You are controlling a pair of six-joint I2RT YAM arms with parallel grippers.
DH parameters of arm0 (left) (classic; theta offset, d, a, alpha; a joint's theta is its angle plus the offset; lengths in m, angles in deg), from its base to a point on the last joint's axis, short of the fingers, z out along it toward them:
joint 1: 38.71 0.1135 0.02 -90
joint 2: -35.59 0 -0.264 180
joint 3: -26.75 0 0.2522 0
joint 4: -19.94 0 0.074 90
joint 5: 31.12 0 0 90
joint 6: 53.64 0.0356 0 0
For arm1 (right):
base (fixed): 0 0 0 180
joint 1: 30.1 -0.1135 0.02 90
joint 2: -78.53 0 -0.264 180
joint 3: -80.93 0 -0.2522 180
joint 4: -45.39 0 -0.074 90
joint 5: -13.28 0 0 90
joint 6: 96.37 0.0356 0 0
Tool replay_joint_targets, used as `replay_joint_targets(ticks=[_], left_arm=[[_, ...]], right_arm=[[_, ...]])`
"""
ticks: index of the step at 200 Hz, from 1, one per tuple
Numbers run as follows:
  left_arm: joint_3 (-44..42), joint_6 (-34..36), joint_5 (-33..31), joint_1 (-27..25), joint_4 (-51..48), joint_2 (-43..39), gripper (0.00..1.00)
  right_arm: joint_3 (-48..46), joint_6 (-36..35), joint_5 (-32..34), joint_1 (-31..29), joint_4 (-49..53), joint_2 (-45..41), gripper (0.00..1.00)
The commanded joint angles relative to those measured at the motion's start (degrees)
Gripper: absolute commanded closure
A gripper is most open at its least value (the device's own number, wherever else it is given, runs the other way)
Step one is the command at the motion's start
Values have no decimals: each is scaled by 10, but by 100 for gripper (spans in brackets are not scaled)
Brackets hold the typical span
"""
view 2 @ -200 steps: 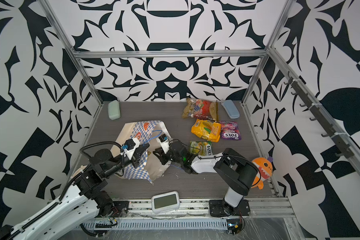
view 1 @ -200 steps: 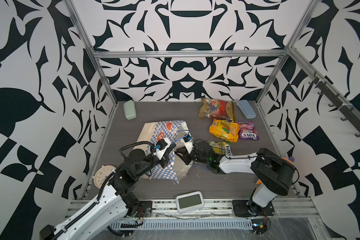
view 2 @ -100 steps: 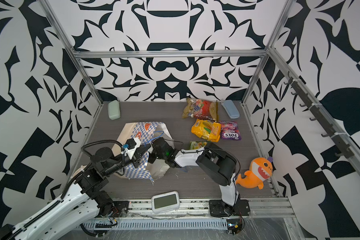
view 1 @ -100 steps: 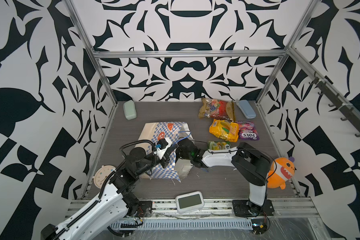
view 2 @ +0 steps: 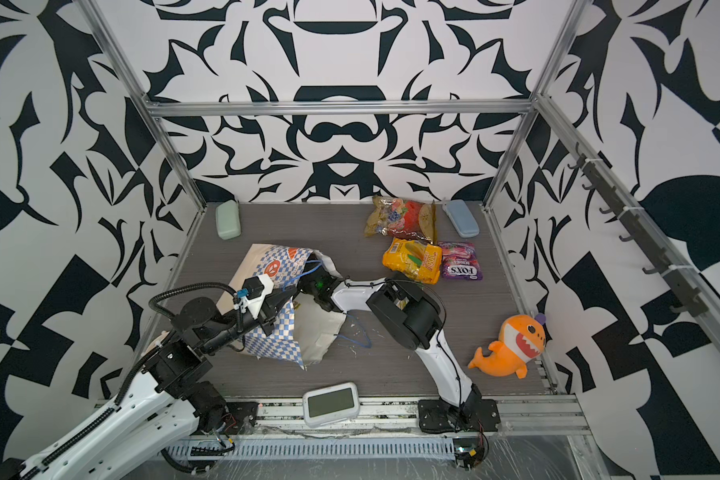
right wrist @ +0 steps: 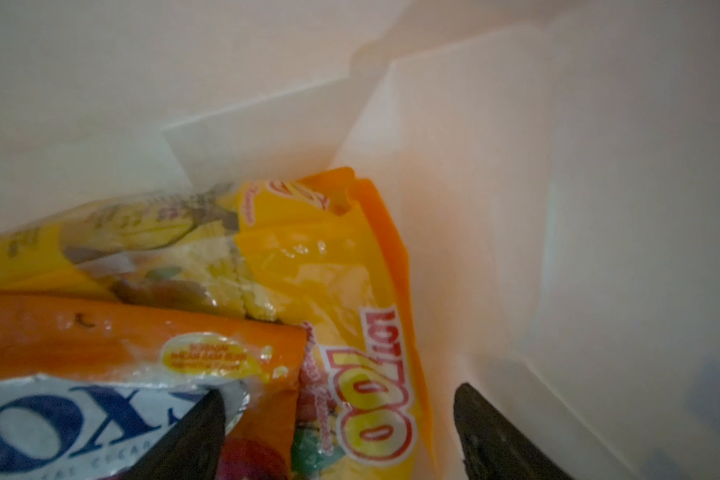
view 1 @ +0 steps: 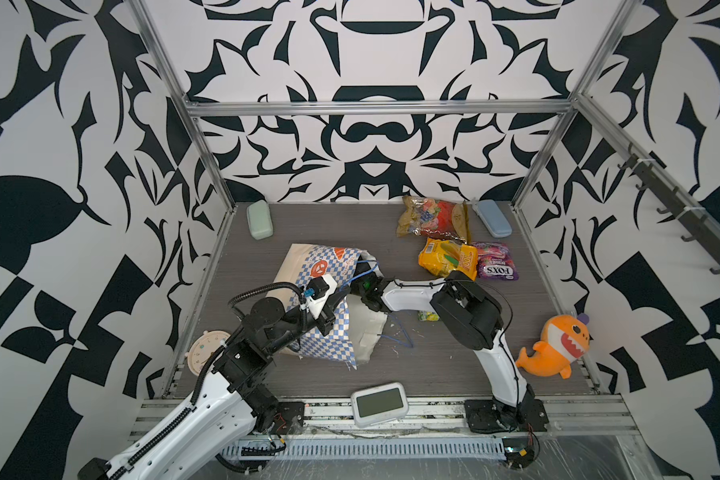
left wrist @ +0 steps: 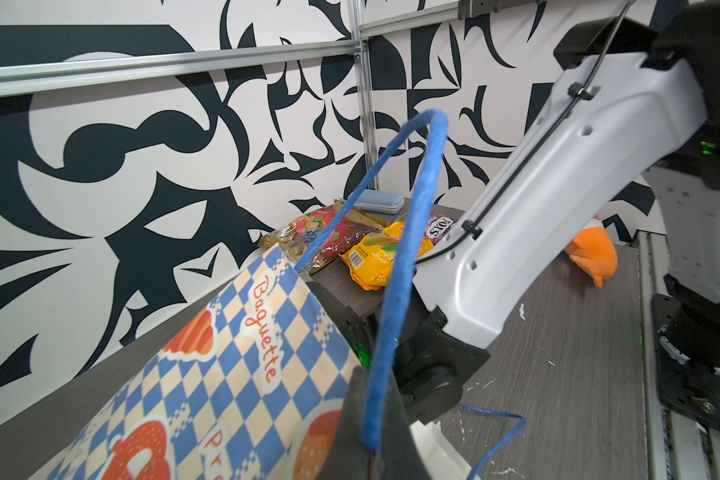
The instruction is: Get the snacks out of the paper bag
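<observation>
Right gripper (right wrist: 337,390): deep inside the tall tan paper bag (view 1: 321,266) with a blue-white checkered band and orange pastry pictures, black fingers (right wrist: 491,428) spread wide, nothing clasped between them
Under the right gripper: an orange-pink glossy FOX'S packet (right wrist: 100,345) with one fingertip over its white label, and beneath it a yellow-orange glossy packet (right wrist: 308,257) (both lie against the bag's white inner wall)
Left gripper (left wrist: 366,399): jaws pressed together on the bag's rim, just where the thin blue cord handle (left wrist: 416,232) is rooted; the cord arches up over it
Paper bag: left of the middle of the grey tabletop (view 1: 433,365), crumpled, mouth turned toward the right arm, whose wrist vanishes into it in both top views; a second blue cord (view 1: 400,332) trails on the table beside it
Snacks out on the table: a red-gold fruit-print packet (view 1: 433,222) at the back; in front of it a second yellow-orange packet (view 1: 447,257) touching a purple FOX'S packet (view 1: 495,266); a green packet (view 1: 428,316) mostly hidden under the right arm
Farther out: an orange plush shark (view 1: 558,345) near the right edge, a pale green case (view 1: 260,219) and a pale blue case (view 1: 491,218) in the back corners, a round white clock (view 1: 206,351) at the left edge, a white screen device (view 1: 378,404) on the front rail
</observation>
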State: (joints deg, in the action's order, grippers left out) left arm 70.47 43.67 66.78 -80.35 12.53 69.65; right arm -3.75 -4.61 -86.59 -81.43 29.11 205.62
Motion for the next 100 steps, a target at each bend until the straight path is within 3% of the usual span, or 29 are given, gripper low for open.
replay_joint_targets(ticks=[1, 34, 70, 100], left_arm=[[-2, -5, 33, -6, 30, -15, 100], [-5, -4, 28, -6, 37, -14, 100], [-16, 0, -5, -6, 37, -31, 100], [-36, 0, -39, -5, 53, -36, 100]], right_arm=[[56, 45, 14, 2, 10, 17, 27], [109, 88, -16, 3, 33, 66, 61], [60, 111, -52, 3, -18, 47, 91], [-21, 111, -89, 3, -61, -7, 99]])
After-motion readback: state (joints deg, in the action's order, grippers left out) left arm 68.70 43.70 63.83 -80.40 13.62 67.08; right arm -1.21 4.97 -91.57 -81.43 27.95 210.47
